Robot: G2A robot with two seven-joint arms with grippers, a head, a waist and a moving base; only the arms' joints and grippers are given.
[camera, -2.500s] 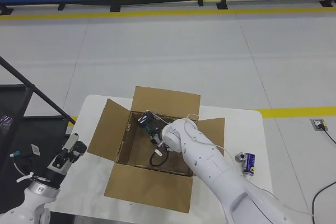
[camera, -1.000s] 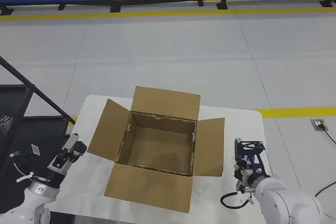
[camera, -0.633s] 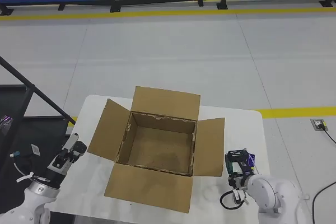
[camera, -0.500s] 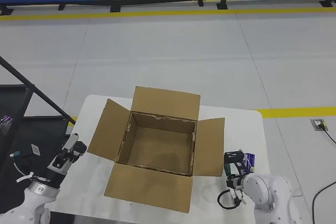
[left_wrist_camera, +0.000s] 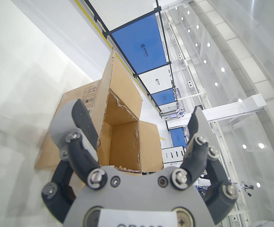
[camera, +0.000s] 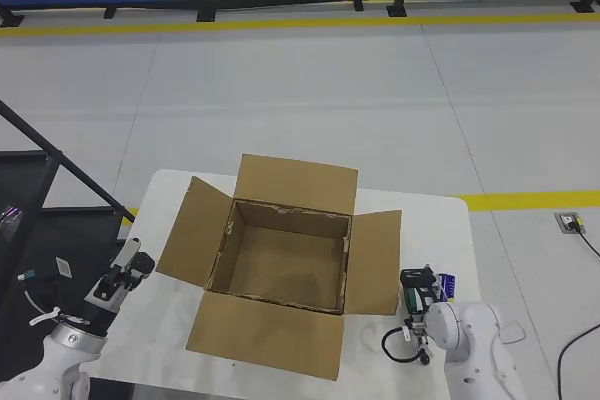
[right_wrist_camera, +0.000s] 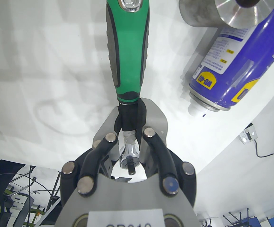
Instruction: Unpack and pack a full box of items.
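Observation:
An open cardboard box [camera: 280,262] stands in the middle of the white table [camera: 175,195]; its inside looks bare. To the right of the box's right flap my right gripper [camera: 416,290] is low over the table, shut on the metal neck of a green-handled ratchet wrench [right_wrist_camera: 127,48], whose handle points away from the wrist. Beside it lie a blue spray can [right_wrist_camera: 231,72] and a metal cylinder [right_wrist_camera: 222,3]. At the table's left edge my left gripper [left_wrist_camera: 137,121] is held open with nothing in it, facing the box [left_wrist_camera: 125,138].
All flaps of the box are folded outward, the right flap [camera: 376,262] close to my right gripper. The blue can [camera: 446,288] lies near the table's right edge. A black rack stands left of the table.
The right arm has come out of the box with the wrench, swung to the table's right side and shifted left toward the box's right flap. The left arm has kept still.

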